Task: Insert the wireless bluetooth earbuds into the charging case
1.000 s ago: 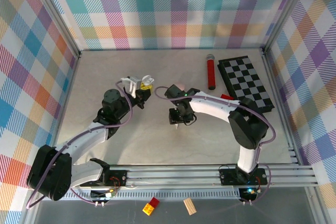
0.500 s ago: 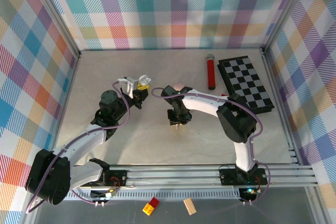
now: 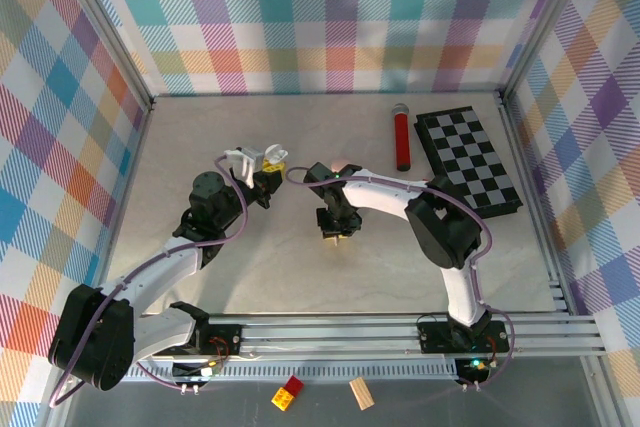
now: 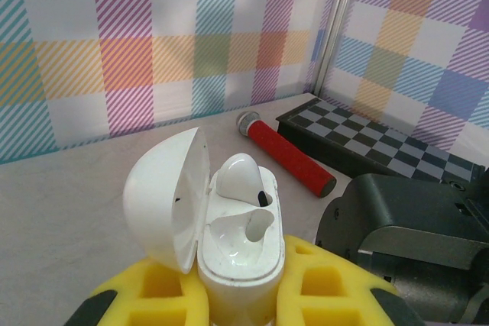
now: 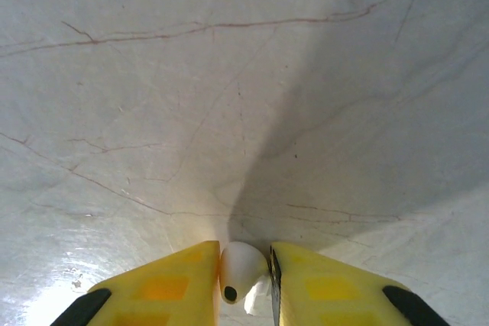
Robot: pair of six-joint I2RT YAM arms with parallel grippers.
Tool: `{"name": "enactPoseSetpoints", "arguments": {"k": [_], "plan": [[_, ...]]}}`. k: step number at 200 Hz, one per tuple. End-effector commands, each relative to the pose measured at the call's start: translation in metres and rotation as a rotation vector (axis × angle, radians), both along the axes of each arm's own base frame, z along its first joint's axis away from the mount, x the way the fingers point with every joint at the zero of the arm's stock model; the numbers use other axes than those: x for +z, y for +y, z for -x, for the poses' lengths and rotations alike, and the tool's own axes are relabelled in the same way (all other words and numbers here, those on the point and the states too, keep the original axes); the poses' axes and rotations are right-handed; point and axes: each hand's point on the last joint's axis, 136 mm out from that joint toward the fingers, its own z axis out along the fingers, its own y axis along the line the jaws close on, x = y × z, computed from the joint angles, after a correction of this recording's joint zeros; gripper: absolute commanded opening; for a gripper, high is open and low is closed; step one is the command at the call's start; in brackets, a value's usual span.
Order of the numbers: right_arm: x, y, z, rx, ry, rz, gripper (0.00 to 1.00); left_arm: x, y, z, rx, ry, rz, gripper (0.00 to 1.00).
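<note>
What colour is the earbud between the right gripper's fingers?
The earbud is white; the right wrist view shows it best.

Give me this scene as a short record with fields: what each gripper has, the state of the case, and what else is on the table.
left gripper: fingers shut on the charging case
case lid: open
seated earbud: in one slot of the case
empty slot: beside the seated earbud
right gripper: fingers shut on the loose earbud, close to the table
other items: red microphone, checkerboard
</note>
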Motion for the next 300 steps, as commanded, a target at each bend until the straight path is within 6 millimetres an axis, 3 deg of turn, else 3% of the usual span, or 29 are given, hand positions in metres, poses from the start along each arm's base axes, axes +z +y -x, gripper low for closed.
{"name": "enactPoseSetpoints", "arguments": {"k": [1,46,104,139,173,234,270,300], "plan": [[-0.002,-0.001,0.003,0.005,0.022,0.018,0.21,0.004,0.002,0.002,-0.01,-0.021,0.003,0.11],[0.005,-0.003,-0.002,0.012,-0.022,0.012,0.19,0.003,0.001,0.003,-0.018,-0.017,0.001,0.11],[0.045,-0.013,-0.027,0.022,-0.255,-0.038,0.18,0.001,-0.003,0.003,-0.041,-0.011,-0.002,0.11],[0.081,-0.02,-0.041,0.028,-0.43,-0.095,0.18,0.0,-0.012,0.009,-0.104,-0.033,-0.026,0.11],[0.132,-0.02,-0.049,0.067,-0.638,-0.22,0.17,-0.006,-0.028,0.016,-0.196,-0.023,-0.065,0.11],[0.219,-0.018,-0.039,0.174,-0.897,-0.433,0.16,-0.016,-0.069,0.03,-0.35,-0.008,-0.102,0.11],[0.25,-0.015,-0.031,0.192,-0.952,-0.555,0.14,-0.021,-0.093,0.036,-0.414,0.004,-0.126,0.11],[0.26,-0.011,-0.028,0.209,-0.96,-0.609,0.14,-0.022,-0.11,0.042,-0.467,0.013,-0.123,0.11]]}}
